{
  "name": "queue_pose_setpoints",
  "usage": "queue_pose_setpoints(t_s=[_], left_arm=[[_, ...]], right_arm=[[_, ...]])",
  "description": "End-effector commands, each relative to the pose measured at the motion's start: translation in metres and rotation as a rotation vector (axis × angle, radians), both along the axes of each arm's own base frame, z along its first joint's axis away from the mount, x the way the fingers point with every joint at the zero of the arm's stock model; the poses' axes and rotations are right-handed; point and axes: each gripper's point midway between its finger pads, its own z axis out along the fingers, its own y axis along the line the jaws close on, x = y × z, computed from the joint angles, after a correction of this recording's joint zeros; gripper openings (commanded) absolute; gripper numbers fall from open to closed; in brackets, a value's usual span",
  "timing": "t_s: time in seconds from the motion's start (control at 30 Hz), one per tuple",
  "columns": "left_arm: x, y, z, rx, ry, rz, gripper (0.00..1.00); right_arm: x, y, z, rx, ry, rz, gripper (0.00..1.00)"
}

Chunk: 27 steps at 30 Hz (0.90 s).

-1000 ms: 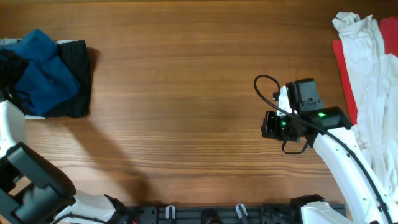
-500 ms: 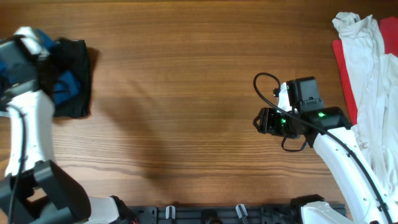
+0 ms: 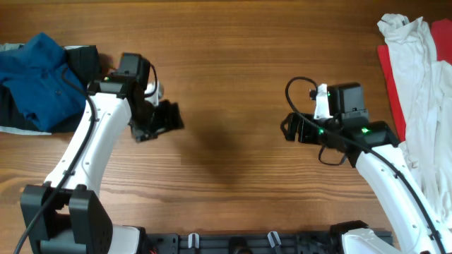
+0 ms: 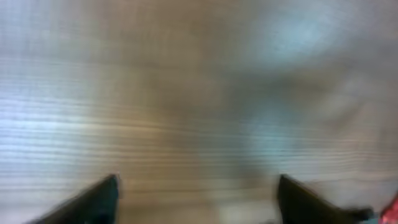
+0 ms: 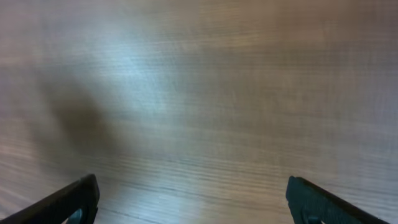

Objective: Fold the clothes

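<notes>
The deep-blue shirt [image 3: 35,81] lies crumpled at the far left on a black garment [image 3: 87,58], with a pale edge [image 3: 10,129] showing under it. White clothes [image 3: 417,85] and a red garment [image 3: 393,88] are heaped at the right edge. My left gripper [image 3: 173,118] hangs over bare wood to the right of the blue shirt. In the blurred left wrist view it [image 4: 199,205] is open with only table between the fingers [image 4: 93,202]. My right gripper [image 3: 287,129] is left of the white clothes, open [image 5: 193,202] over bare wood, with its dark fingers [image 5: 71,199] far apart.
The wooden table [image 3: 226,63] stretches between the two piles. A black cable [image 3: 300,88] loops off the right wrist. The arm bases and a black rail [image 3: 233,243] run along the front edge.
My left arm has swung from the blue shirt to the right over the bare table, leaving the shirt on the pile. My right gripper has opened and shifted slightly left.
</notes>
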Motion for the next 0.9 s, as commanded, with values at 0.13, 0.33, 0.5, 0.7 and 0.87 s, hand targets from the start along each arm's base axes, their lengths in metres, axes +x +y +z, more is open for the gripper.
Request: queue_pose_setpoints(t_s=[0.13,0.33,0.5,0.7,0.87], left_arm=[[-0.025,0.002,0.102,0.081,-0.423,-0.064,0.73],[-0.064,0.015,0.184,0.130,-0.860,-0.061,0.93],[-0.074,0.054,0.183,0.264,-0.927,0.109,1.00],[-0.059,0.049,0.150,0.299,-0.857,0.088,1.00],[-0.054,0.047,0.143,0.312,-0.824,0.076,1.00]], right_arm=[[-0.037,-0.012,0.063,0.070,-0.137,-0.141,0.97],[-0.076,-0.047,0.122,0.010,-0.438,-0.234,0.99],[-0.087,-0.067,0.146,-0.083,-0.594,-0.249,1.00],[-0.088,-0.072,0.142,-0.119,-0.584,-0.255,1.00],[-0.088,-0.072,0.142,-0.119,-0.584,-0.255,1.00]])
